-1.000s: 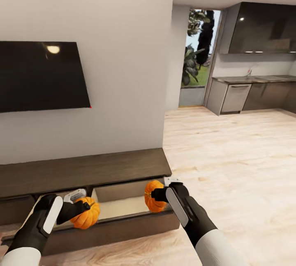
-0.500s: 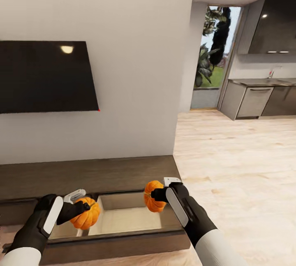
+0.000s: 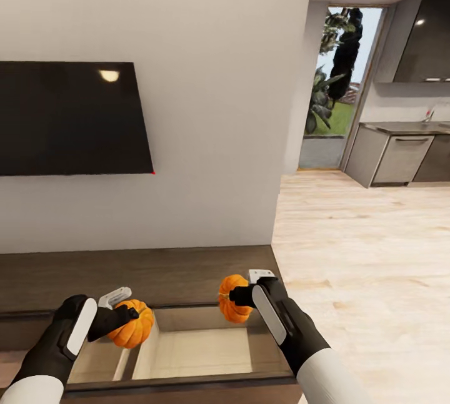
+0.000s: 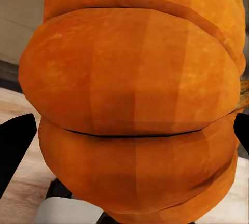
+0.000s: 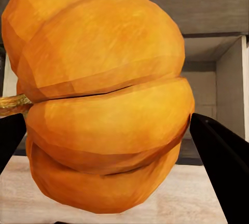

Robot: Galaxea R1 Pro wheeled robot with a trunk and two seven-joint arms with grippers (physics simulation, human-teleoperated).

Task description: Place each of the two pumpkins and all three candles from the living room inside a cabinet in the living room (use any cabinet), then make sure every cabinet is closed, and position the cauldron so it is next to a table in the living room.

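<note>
Each gripper holds one ribbed orange pumpkin above the low dark-brown cabinet [image 3: 137, 273]. My left gripper [image 3: 125, 318] is shut on one pumpkin [image 3: 131, 324], which looms large in the left wrist view as an orange pumpkin [image 4: 135, 99]. My right gripper [image 3: 236, 296] is shut on the other pumpkin [image 3: 232, 299], seen close in the right wrist view as a pumpkin [image 5: 104, 99] with a stem at its side. Both hang over an open drawer [image 3: 194, 348] with a pale beige inside. Candles, cauldron and table are out of view.
A black wall-mounted TV [image 3: 69, 118] hangs above the cabinet on a white wall. Pale wood floor [image 3: 362, 266] stretches right toward a kitchen with grey units [image 3: 400, 157] and a glass door [image 3: 337, 88] with greenery outside.
The whole view has shifted, so the camera has moved closer and turned to the left; the open drawer now lies more directly beneath both pumpkins. Both grippers keep their hold.
</note>
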